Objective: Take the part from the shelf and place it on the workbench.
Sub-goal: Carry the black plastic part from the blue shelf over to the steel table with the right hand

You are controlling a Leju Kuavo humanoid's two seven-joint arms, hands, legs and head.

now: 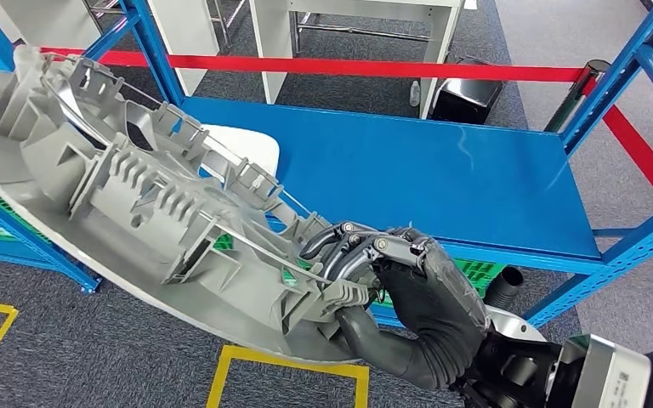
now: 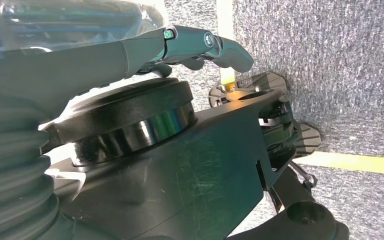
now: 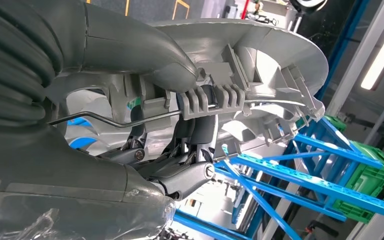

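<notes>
1. No words, brand names or numbers can be read in any view.
2. A small square code label (image 1: 622,374) sits on the silver wrist cuff of the right arm in the head view — its pattern is too fine to make out.

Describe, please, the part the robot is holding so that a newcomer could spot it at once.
Start at the blue shelf; in front of it the right hand grips a long, curved grey plastic part. Its ribbed, clip-studded back and a thin metal rod set it apart from the green crates below.
</notes>
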